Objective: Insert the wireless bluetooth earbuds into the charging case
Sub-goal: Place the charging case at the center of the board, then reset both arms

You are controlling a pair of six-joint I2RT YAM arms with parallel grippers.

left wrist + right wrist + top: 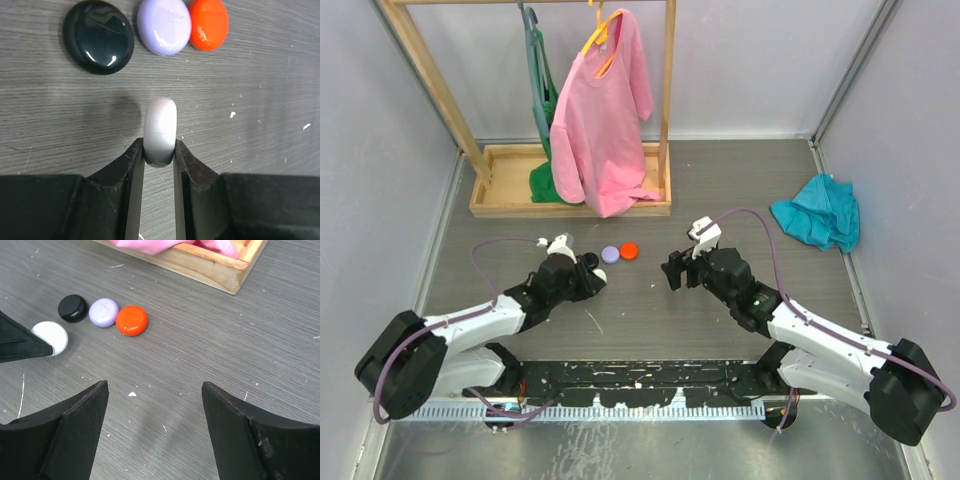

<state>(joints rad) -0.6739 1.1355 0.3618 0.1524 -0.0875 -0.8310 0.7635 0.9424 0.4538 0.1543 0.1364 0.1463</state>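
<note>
Over the grey desk (260, 150), the left gripper (160, 150) clamps a white round plastic charging case (160, 122) edge-on; the right gripper (155, 405) gapes empty. No earbuds show; next likely means setting it down.

The black case (98, 36), lilac case (164, 25) and red case (208, 23) are glossy plastic; the white case (160, 127) satin-smooth; the table (260, 75) matt, grained.

Four round charging cases: one black case (98, 36), one lilac case (164, 25), one red case (208, 23), one white case (160, 127). One wooden rack (520, 197) at the far edge of the worktop (720, 190) carries two garments, a pink shirt (605, 120) and a green garment (546, 185). One teal cloth (817, 212). Two pincers: left pincer (160, 150), right pincer (154, 385).
</note>
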